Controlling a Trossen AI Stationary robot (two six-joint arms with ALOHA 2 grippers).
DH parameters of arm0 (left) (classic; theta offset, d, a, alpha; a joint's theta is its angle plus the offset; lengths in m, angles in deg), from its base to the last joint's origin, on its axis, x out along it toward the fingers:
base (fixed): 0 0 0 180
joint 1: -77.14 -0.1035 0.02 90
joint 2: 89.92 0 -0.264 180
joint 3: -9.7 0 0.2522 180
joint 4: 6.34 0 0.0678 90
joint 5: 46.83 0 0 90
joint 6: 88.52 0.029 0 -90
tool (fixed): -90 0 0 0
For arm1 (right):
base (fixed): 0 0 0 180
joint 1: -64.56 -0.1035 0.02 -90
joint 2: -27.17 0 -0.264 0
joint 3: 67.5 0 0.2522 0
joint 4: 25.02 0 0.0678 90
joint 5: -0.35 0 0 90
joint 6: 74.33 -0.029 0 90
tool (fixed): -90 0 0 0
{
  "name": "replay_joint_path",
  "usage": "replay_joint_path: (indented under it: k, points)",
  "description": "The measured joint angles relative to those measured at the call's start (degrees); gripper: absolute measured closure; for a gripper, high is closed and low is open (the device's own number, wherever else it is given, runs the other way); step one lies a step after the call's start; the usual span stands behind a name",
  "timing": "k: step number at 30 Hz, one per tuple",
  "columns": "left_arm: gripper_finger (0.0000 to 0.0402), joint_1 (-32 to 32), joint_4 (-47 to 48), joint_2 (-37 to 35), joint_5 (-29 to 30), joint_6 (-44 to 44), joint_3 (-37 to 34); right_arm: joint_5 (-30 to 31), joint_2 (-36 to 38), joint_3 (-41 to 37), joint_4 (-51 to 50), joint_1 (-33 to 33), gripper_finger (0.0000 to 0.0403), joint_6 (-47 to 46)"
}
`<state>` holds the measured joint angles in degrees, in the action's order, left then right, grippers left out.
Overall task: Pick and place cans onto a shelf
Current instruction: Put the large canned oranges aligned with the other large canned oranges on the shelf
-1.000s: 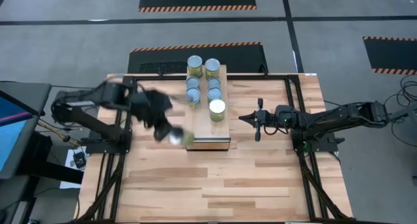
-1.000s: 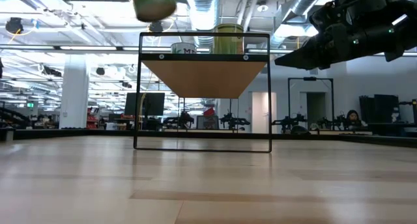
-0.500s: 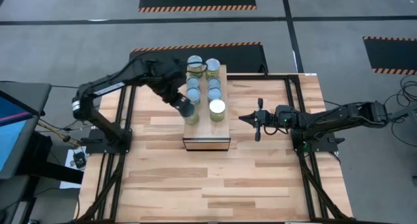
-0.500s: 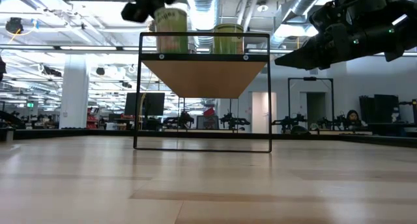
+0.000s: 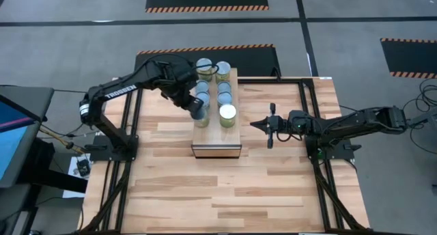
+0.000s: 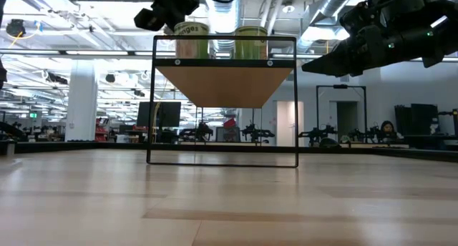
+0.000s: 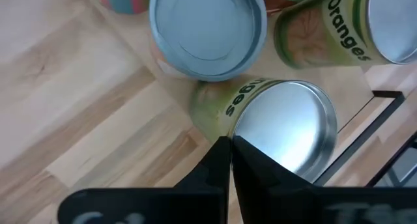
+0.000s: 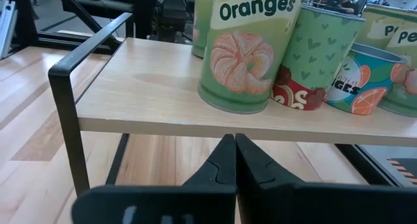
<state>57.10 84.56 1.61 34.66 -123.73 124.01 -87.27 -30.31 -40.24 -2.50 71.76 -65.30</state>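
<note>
The light-wood shelf (image 5: pixel 217 136) stands mid-table on a black frame. Several cans with silvery lids stand on it in two rows (image 5: pixel 224 87). My left gripper (image 5: pixel 198 112) is shut and hangs over the left row. Its tips (image 7: pixel 229 144) are at the lid rim of the row's nearest can (image 7: pixel 280 123). That can stands upright on the shelf top (image 6: pixel 189 42). My right gripper (image 5: pixel 263 126) is shut and empty. It hovers level, just right of the shelf, and points at it (image 8: pixel 229 140). My left gripper points slanting down from above, its shut fingertips at the rim of the nearest can's lid (image 7: pixel 242 138). I cannot tell whether they touch it. The can stands on the shelf on its own base.
The shelf's black frame (image 6: pixel 152 103) rises from the plank tabletop (image 5: pixel 225 187). The near part of the shelf top is bare. The near half of the table lies free. In the right wrist view an Oranges can (image 8: pixel 246 51) stands at the shelf's right edge.
My left gripper has swung from the shelf's near left corner toward the table's far edge, over the left row. The tilted can it carried has gone with it. It now stands upright on the shelf top, at the near end of that row.
</note>
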Motion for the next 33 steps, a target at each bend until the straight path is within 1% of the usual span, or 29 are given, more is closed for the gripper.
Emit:
replay_joint_path:
  k: [8, 17, 21, 26, 29, 33]
  points:
    - [0.0393, 0.03, -2.01, 0.07, -0.18, -1.48, 0.00, -0.09, -0.01, 0.00, -0.01, -0.01, 0.0393, -0.02]
    - [0.0352, 0.03, -3.54, 0.07, -0.27, -2.11, 0.00, -0.91, -0.01, 0.00, 0.05, -0.01, 0.0393, -0.03]
    - [0.0332, 0.03, -4.22, 0.07, -1.62, -2.02, 0.00, -0.92, 0.00, 0.00, 0.08, -0.01, 0.0393, -0.04]
    - [0.0320, 0.61, -4.42, -0.81, -2.31, 0.77, 0.00, -0.92, 0.01, 0.00, 0.10, -0.01, 0.0393, -0.04]
    - [0.0319, 2.16, -2.67, -2.97, 0.96, 2.94, 0.00, -0.92, -0.01, 0.00, 0.09, -0.01, 0.0393, -0.04]
    - [0.0323, 6.91, 0.52, -6.78, 11.16, 6.65, -0.60, -0.92, 0.00, 0.02, 0.03, -0.01, 0.0393, -0.04]
